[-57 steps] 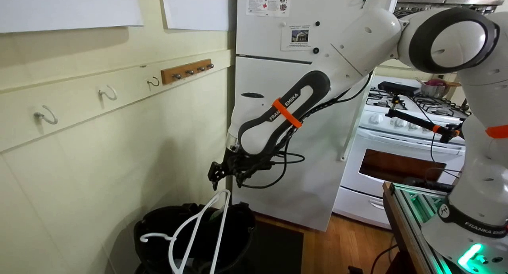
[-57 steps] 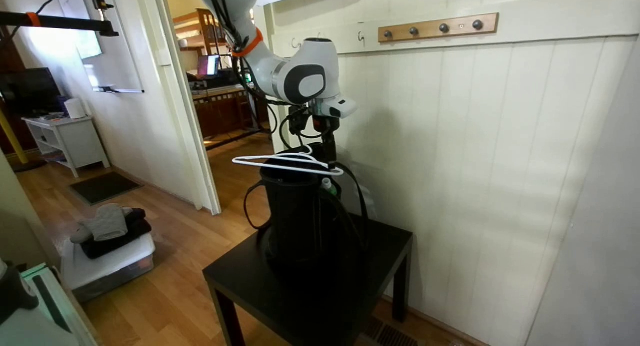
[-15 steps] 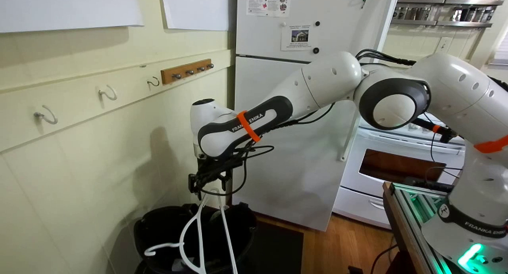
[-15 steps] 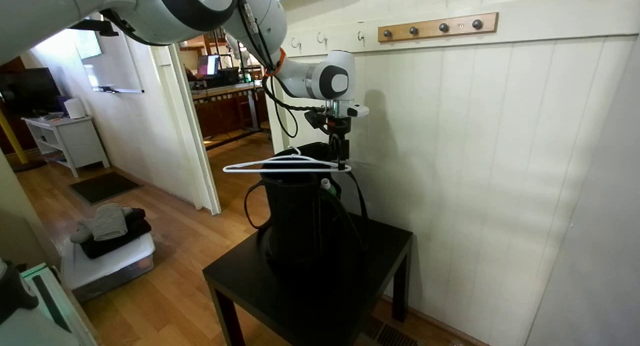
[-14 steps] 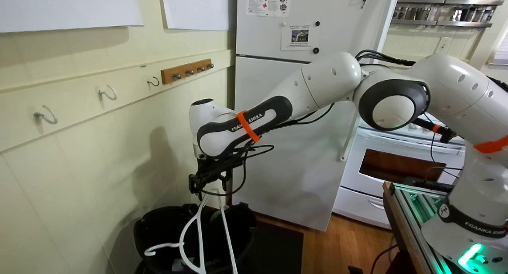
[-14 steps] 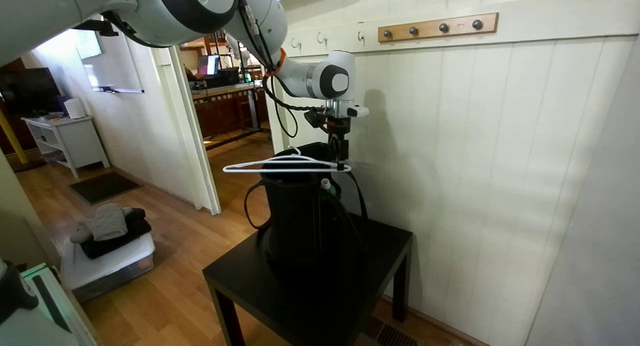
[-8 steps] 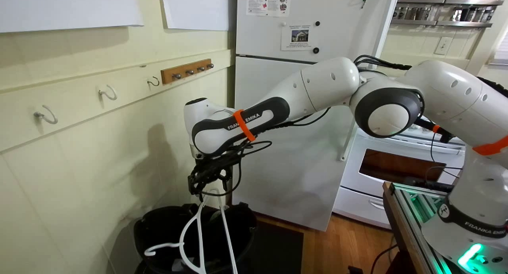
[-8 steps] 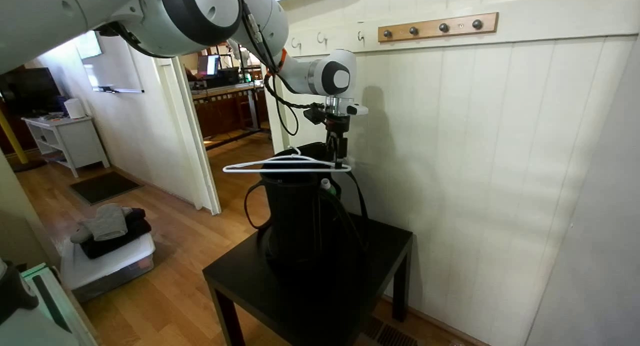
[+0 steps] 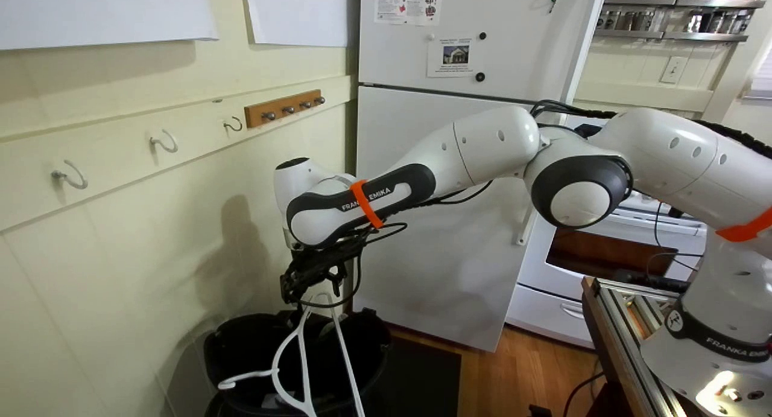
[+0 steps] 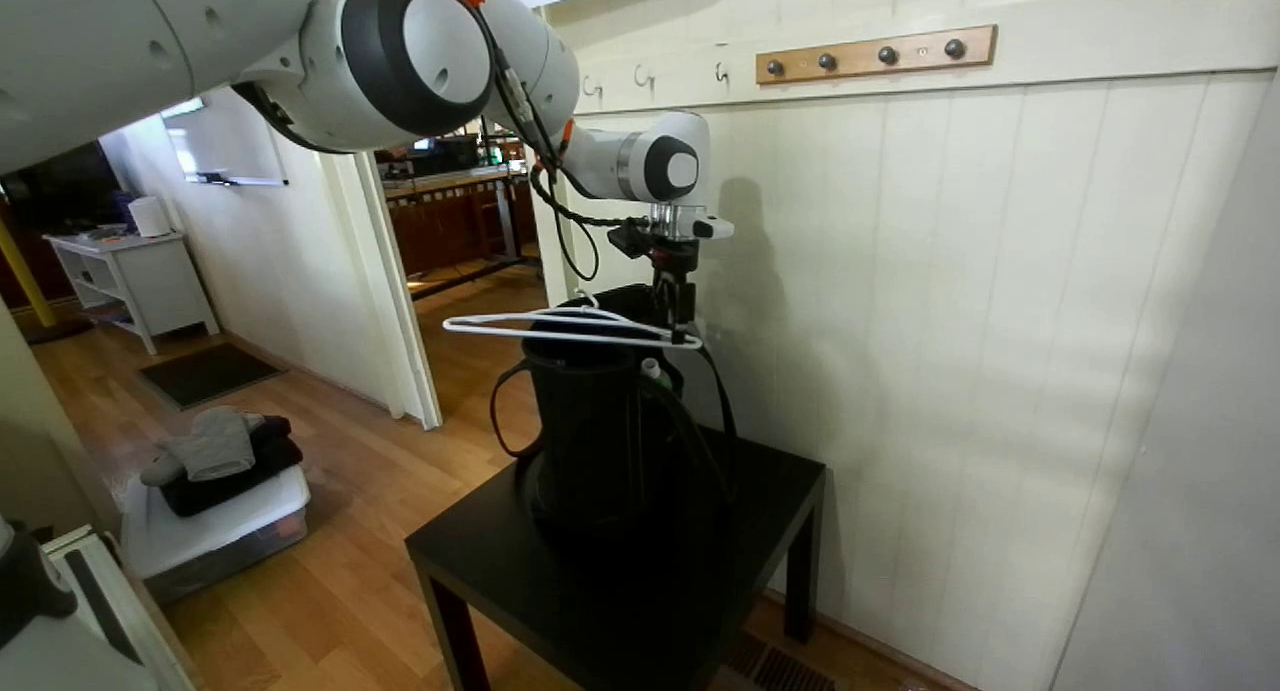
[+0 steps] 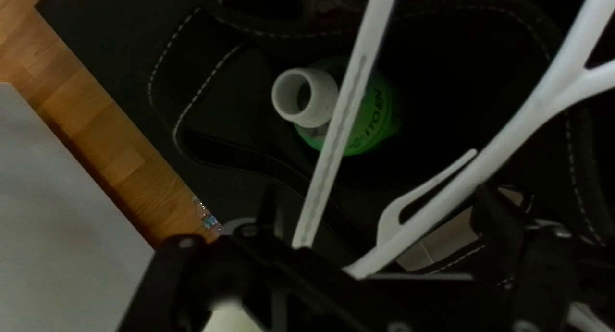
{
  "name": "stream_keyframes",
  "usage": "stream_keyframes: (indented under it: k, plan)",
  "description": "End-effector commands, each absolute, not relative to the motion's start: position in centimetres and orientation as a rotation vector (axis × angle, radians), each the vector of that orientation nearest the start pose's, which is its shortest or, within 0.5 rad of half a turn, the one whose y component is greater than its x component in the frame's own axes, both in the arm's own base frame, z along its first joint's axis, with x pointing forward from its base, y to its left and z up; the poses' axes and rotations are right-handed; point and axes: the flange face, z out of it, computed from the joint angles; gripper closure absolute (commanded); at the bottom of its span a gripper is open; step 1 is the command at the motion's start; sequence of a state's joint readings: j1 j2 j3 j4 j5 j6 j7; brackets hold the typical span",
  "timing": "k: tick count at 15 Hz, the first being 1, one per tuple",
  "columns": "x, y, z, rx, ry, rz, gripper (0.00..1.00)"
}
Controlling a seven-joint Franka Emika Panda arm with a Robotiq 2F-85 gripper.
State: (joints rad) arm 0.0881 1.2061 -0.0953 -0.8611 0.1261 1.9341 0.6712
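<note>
A white plastic hanger [image 9: 346,359] lies across the top of a black bag [image 10: 590,451], its hook pointing away from my gripper. In an exterior view my gripper [image 10: 682,329] stands right at one end of the hanger [image 10: 560,333]. In the wrist view the gripper [image 11: 378,197] has its fingers spread wide, and two bars of the hanger [image 11: 338,130] run between them. One of the fingers [image 11: 497,214] is close beside the notched bar; I cannot tell whether it touches. A bottle [image 11: 370,123] with a green label stands below, behind the hanger.
The bag is on a small black table [image 10: 690,601] by a panelled wall. Metal hooks [image 9: 73,177] and a wooden peg rack [image 9: 283,108] are fixed on that wall. A white fridge [image 9: 440,236] and a stove [image 9: 603,296] flank the arm.
The gripper has dropped slightly and the arm's elbow has sunk. The hanger's far end has risen, so it tilts a little. The base light went from green to white.
</note>
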Motion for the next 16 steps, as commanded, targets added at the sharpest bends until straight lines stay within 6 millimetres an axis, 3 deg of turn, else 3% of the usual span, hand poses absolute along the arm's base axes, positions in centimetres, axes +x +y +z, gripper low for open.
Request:
stream_keyframes:
  k: [1,7,8,9,12,13,16]
  plan:
    - [78.24,4.14,12.7,-2.973,1.016,0.137,0.0]
    - [78.03,4.4,12.59,-2.983,1.023,0.185,0.01]
    - [78.04,4.39,12.63,-2.985,1.024,0.185,0.05]
    - [78.07,4.39,12.72,-2.984,1.026,0.182,0.26]
    - [78.08,4.48,13.0,-2.987,1.027,0.179,0.48]
    - [78.12,4.47,13.08,-2.988,1.028,0.175,0.16]
    - [78.23,4.43,13.14,-2.979,1.035,0.164,0.04]
